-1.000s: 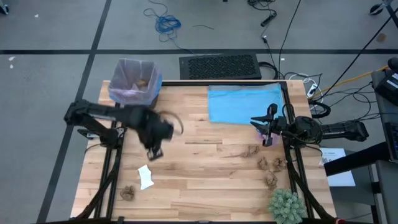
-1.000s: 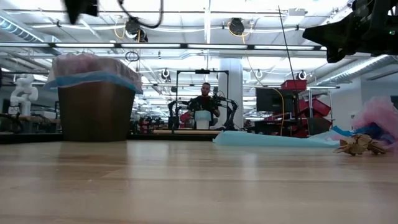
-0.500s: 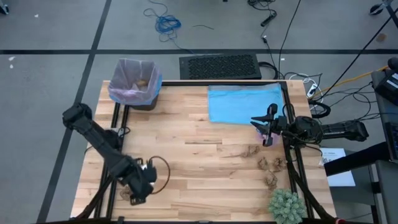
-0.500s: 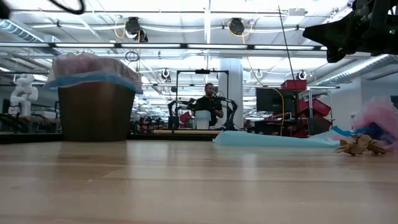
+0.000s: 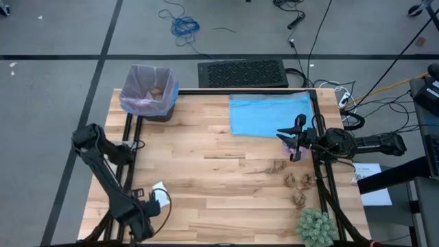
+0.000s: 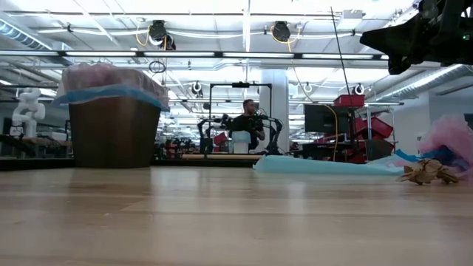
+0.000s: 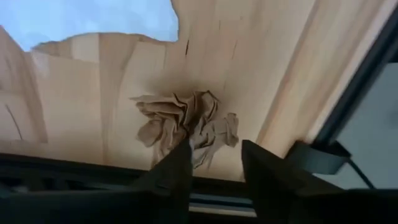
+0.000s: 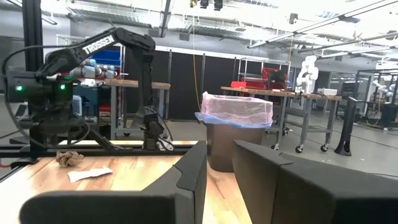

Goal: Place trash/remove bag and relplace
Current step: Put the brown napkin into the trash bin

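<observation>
The bin (image 5: 147, 90) stands on the table's far left corner, lined with the lavender-pink bag (image 5: 143, 104), with a brown wad inside. My left gripper (image 5: 144, 221) is at the near left corner, pointing down, open. Its fingers (image 7: 180, 163) stand over and beside a crumpled brown paper wad (image 7: 180, 121) lying on the wood; whether they touch it I cannot tell. A white scrap (image 5: 160, 195) lies just beyond it. Several more brown wads (image 5: 295, 182) lie near the right edge. My right gripper (image 5: 295, 140) waits at the right edge, narrowly open on nothing.
A light blue plastic bag (image 5: 267, 114) lies flat at the far right. A green spiky plant (image 5: 315, 226) stands at the near right corner. A pink crinkled plastic lump (image 6: 448, 140) shows at the right in the low view. The table's middle is bare wood.
My left gripper has swung from the table's left middle toward the near left corner and gone down over the brown wad there. The white scrap and the wads have stayed in place. My right arm has kept still.
</observation>
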Controlling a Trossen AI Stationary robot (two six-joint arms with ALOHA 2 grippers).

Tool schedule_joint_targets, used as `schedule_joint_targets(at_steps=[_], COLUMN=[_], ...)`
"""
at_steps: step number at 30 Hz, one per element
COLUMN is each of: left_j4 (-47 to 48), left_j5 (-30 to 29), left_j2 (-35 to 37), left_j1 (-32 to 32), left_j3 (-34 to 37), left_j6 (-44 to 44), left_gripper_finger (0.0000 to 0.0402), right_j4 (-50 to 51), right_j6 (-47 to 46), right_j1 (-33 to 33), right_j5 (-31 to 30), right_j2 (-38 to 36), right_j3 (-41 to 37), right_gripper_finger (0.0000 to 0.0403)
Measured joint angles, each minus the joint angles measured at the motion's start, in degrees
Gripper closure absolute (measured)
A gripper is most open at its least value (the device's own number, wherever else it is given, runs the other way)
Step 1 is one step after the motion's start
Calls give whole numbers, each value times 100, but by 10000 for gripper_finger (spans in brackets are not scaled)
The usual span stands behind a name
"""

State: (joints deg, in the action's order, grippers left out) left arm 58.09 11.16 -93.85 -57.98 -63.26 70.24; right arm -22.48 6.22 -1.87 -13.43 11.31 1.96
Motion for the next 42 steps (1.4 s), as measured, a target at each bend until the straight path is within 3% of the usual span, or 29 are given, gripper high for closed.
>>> schedule_joint_targets(at_steps=[7,12,15,18,21,26,35,42], left_j4=[-66,148,175,200,338,949,2311,2553], left_j5=[25,-65,193,226,-229,-1361,-3995,-5152], left_j2=[-599,-1142,-1305,-1306,-1044,-441,861,1486], left_j1=[-140,-139,-19,195,510,1097,2735,4410], left_j3=[0,-2,-24,-130,-290,-636,-1752,-2353], left_j6=[-2,-79,-44,-51,-152,-211,-784,-2090], left_gripper_finger=[210,205,231,303,380,391,394,394], right_j4=[0,-15,-72,-94,-112,-136,-136,-129], right_j6=[28,60,68,68,68,47,44,1], right_j1=[0,0,0,0,-2,-2,-1,-1], right_j5=[0,0,0,0,1,0,0,2], right_j2=[2,2,0,0,2,2,2,2], right_j3=[0,0,0,0,0,0,0,0], right_gripper_finger=[332,332,332,332,332,332,332,332])
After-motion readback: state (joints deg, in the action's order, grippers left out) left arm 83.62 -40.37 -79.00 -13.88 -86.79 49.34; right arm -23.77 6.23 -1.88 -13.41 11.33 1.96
